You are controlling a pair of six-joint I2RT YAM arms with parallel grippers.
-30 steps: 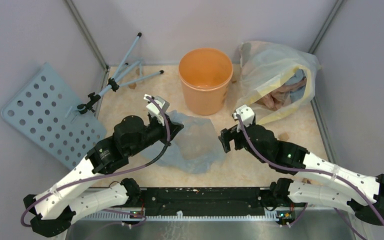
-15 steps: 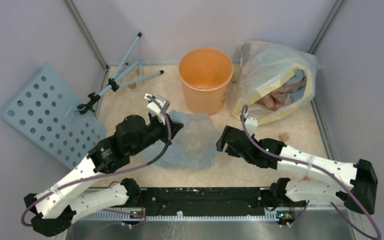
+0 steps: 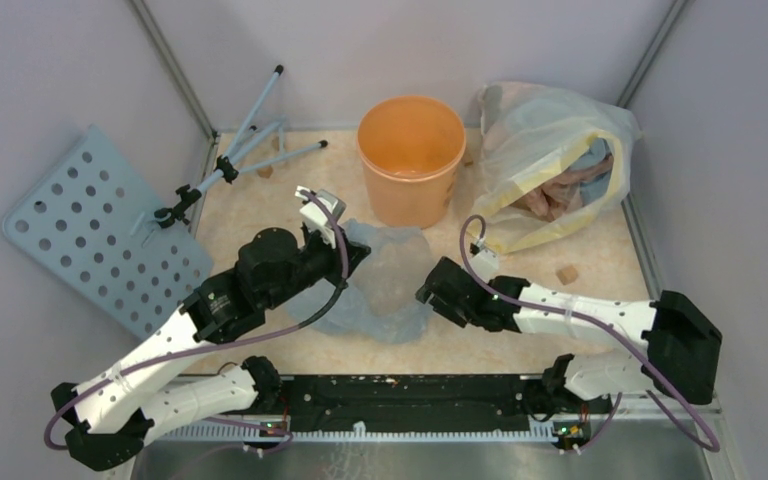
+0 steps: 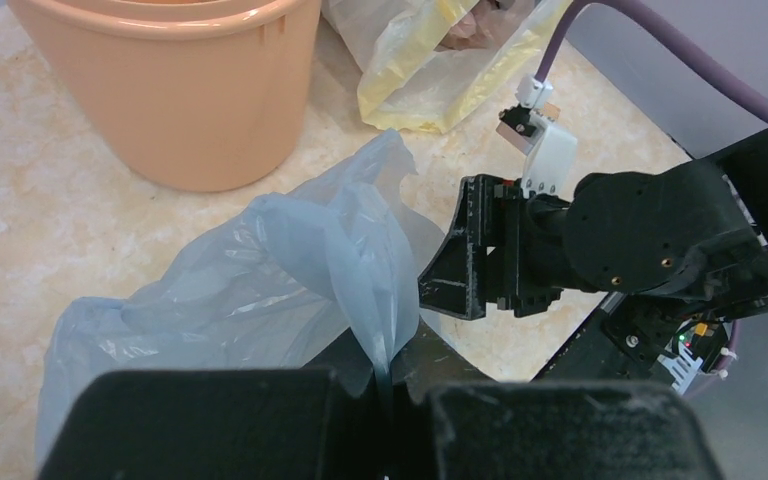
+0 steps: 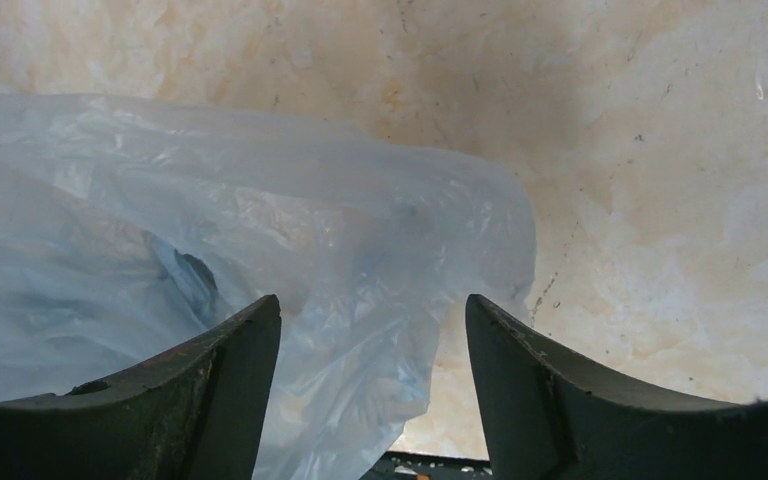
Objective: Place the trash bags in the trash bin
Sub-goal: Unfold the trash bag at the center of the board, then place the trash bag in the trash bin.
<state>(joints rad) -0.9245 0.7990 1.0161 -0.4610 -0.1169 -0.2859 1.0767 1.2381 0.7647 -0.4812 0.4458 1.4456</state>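
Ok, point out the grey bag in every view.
Top: bag at centre, in front of the bin.
Left wrist: bag lower left to centre, pinched in the shut left claw; bin upper left.
Right wrist: bag fills left and centre, reaching into the open right claw; no bin.
Landmark: the marbled table, in all three.

Left pincer [image 4: 385, 385] clamped shut — right pincer [image 5: 370, 310] gaping, held low.

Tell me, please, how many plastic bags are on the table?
2: the grey-blue trash bag lies before the orange bin; the clear yellow-edged bag sits right of it. More may hide inside.
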